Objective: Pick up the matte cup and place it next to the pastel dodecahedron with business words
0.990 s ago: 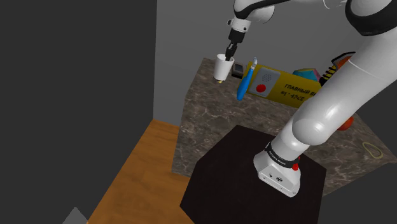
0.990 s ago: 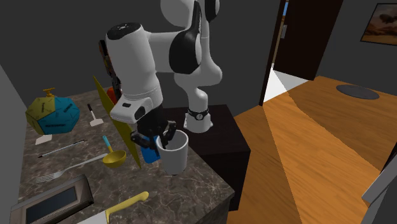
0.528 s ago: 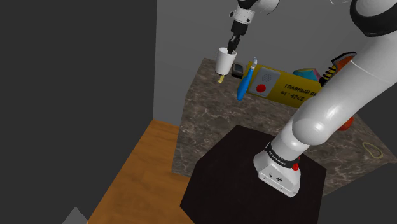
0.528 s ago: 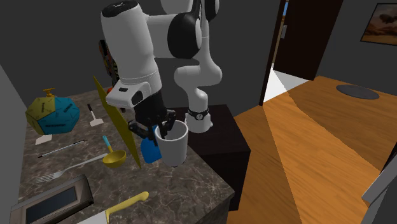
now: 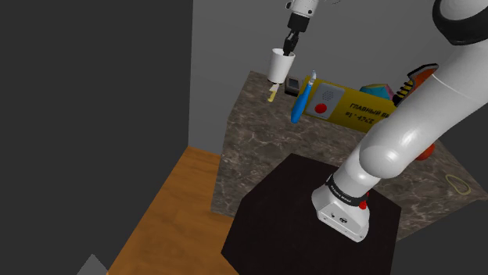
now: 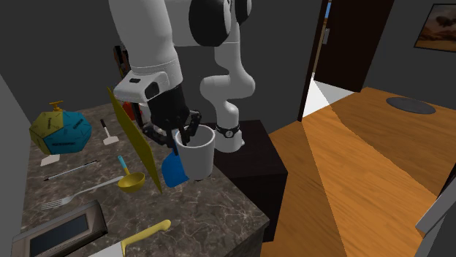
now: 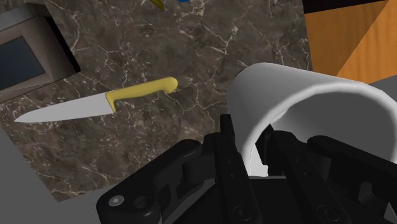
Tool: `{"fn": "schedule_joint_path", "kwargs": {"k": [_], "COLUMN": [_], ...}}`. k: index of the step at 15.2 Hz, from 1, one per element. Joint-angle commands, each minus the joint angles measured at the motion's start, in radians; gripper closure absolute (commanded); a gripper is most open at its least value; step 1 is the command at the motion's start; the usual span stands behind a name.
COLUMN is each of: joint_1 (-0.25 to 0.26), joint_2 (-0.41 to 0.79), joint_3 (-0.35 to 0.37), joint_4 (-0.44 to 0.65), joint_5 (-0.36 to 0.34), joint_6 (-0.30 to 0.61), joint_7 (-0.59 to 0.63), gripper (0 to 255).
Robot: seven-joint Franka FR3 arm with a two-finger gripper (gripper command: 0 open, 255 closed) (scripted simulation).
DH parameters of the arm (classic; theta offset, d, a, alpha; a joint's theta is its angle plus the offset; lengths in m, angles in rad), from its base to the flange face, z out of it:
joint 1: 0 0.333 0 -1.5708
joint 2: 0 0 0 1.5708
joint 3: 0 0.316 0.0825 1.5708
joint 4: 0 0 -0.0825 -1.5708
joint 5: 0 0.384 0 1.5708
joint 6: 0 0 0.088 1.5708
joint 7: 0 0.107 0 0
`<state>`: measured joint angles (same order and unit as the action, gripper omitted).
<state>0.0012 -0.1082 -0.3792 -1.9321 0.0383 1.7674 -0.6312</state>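
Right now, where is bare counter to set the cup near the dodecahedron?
Bare counter lies between the dodecahedron, the yellow box and the thin rod, beside a small tool. Past the rod, fork and ladle crowd it.

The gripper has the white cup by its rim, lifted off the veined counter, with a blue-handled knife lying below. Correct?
The knife has a yellow handle, not blue; the wrist view shows it. Otherwise right: the gripper clasps the white cup by its rim above the veined counter.
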Motion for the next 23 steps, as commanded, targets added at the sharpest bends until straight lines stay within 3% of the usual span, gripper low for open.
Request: {"fn": "schedule_joint_path", "kwargs": {"k": [1, 19, 23], "joint_1": [0.001, 0.001, -0.042], "joint_2": [-0.003, 0.028, 0.019], "joint_3": [0.001, -0.002, -0.053], "joint_4": [0.024, 0.295, 0.289], "joint_5": [-0.001, 0.01, -0.004], "joint_6": [-0.027, -0.269, -0.277], "joint_7": [0.003, 0.009, -0.085], "gripper": [255, 255, 255]}}
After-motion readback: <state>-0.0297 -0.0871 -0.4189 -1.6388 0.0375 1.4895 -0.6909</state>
